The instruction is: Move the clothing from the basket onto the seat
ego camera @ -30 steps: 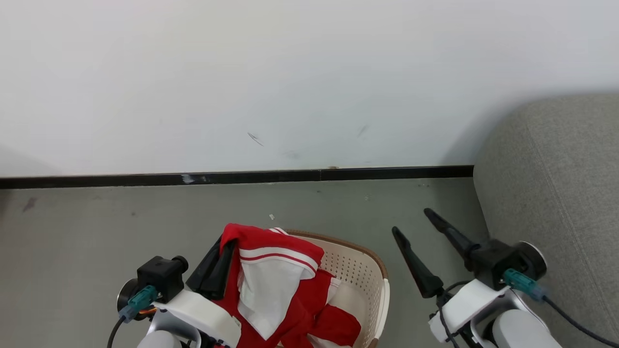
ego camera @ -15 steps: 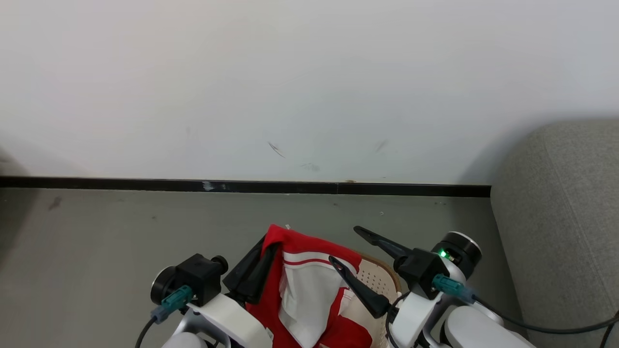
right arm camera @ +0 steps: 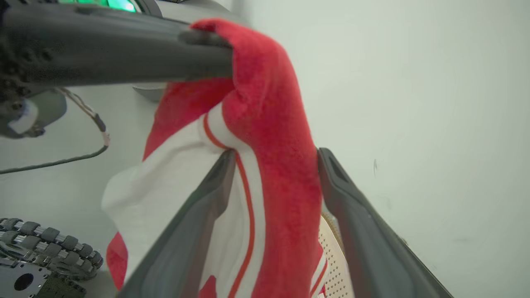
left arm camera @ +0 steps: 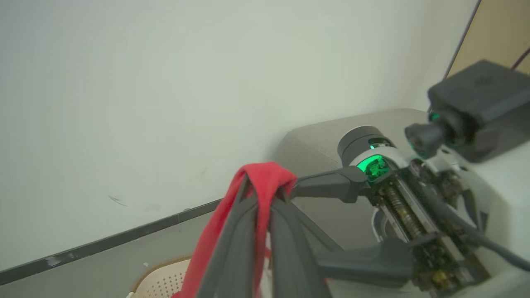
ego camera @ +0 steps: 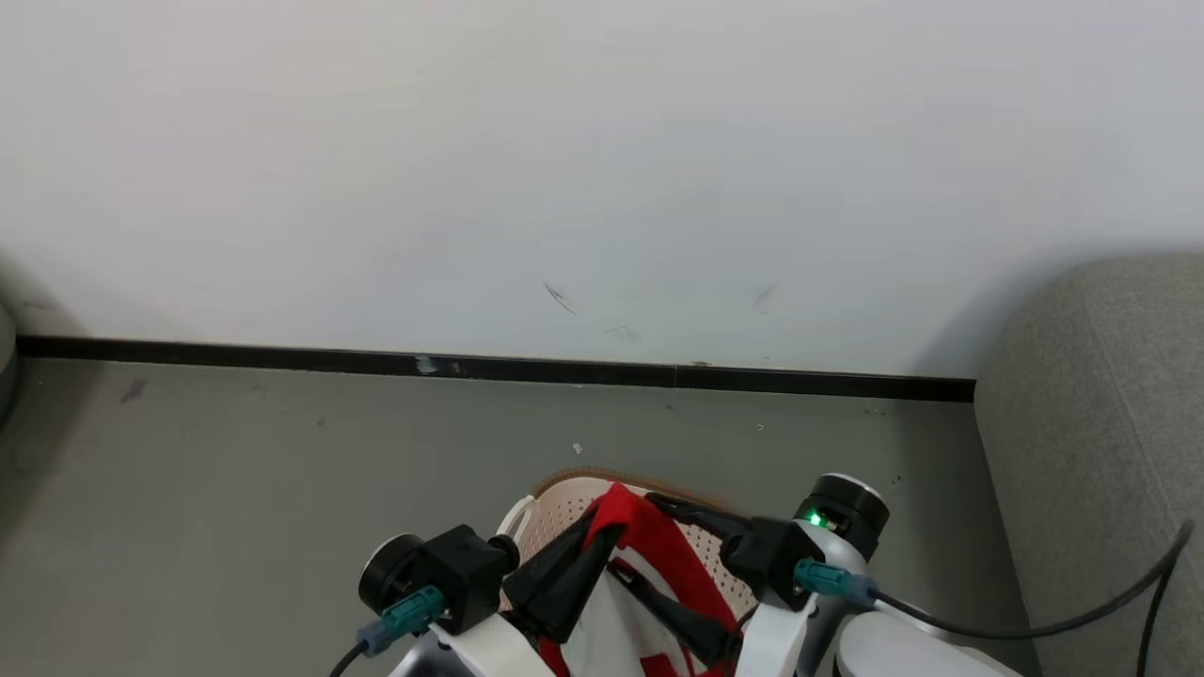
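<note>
Your left claw (ego camera: pixel 608 538) is clamped tight on the top fold of the bright red fabric garment w/ white panels (ego camera: pixel 658 555), held up above the cream perforated plastic basket (ego camera: pixel 555 498) at bottom centre. Right claw (right arm camera: pixel 276 154) stands apart, fingers straddling the cloth, maybe brushing it. Big grey fabric sofa (ego camera: pixel 1091 423) is at the right edge.

No text, label, brand, number or sign can be read. The clothing (right arm camera: pixel 273 136) shows plain red and white fabric with a stripe; any marking on the basket (ego camera: pixel 555 508) is too small to tell.
</note>
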Controlling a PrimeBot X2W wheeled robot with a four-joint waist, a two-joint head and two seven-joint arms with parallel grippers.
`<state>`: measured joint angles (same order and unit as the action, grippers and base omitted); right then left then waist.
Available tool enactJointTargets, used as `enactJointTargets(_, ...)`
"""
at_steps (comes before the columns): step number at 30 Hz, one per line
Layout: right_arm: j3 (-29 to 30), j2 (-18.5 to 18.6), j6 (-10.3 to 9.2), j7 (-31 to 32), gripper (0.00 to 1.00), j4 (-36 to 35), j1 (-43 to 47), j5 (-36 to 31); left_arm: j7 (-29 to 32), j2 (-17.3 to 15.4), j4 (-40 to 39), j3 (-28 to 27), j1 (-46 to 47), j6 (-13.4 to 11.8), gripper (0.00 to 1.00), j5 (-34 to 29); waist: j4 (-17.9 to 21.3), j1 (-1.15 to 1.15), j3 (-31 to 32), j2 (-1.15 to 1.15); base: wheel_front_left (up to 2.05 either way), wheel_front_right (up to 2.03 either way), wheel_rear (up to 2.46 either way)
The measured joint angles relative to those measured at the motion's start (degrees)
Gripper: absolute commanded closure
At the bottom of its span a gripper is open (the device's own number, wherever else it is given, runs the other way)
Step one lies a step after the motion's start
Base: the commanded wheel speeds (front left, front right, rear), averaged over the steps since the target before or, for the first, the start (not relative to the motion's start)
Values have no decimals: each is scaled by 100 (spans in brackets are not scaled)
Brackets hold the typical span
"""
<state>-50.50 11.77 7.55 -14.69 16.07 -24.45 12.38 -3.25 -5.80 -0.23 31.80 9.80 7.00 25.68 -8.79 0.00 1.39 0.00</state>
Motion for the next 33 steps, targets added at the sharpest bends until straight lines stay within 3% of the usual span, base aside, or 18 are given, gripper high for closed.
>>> enactJointTargets(11,-599,93,0,0,0,1,-316,604,177,-185,-309,428,-96,20,100,289,35,0,11,0,0,0,0)
enactJointTargets(12,-608,104,0,0,16,1,-335,628,196,-204,-336,443,-97,20,100,310,41,0,11,0,0,0,0)
enactJointTargets(13,-620,118,0,0,63,-1,-351,649,208,-221,-365,455,-97,20,100,315,47,0,11,0,0,0,0)
enactJointTargets(14,-627,131,0,0,91,-1,-368,673,218,-236,-397,465,-97,20,100,328,52,0,10,0,0,0,0)
enactJointTargets(15,-628,142,0,0,100,-2,-383,703,218,-254,-431,482,-97,20,100,356,58,0,9,0,0,0,0)
enactJointTargets(24,-786,190,1,0,100,-9,-403,1102,218,-410,-568,481,-101,20,100,409,115,0,-9,0,0,0,0)
enactJointTargets(25,-777,191,1,0,100,-19,-404,1146,216,-425,-588,469,-101,20,90,409,124,0,-12,0,0,0,0)
enactJointTargets(26,-767,194,1,0,100,-32,-407,1181,216,-444,-601,447,-103,20,90,409,134,0,-16,0,0,0,0)
enactJointTargets(27,-751,202,1,-1,100,-44,-411,1187,216,-447,-613,427,-105,21,62,409,144,0,-19,0,0,0,0)
enactJointTargets(28,-731,216,2,0,100,-52,-416,1187,215,-452,-617,404,-110,21,54,411,154,0,-23,0,0,0,0)
enactJointTargets(29,-697,233,2,0,100,-60,-419,1202,214,-455,-617,382,-116,21,15,424,164,0,-27,0,0,0,0)
enactJointTargets(30,-666,253,2,-1,100,-71,-424,1244,212,-461,-617,369,-120,21,0,433,175,0,-31,0,0,0,0)
enactJointTargets(33,-605,366,1,0,100,-58,-426,1296,159,-485,-644,302,-156,21,0,448,209,0,-42,0,0,0,0)
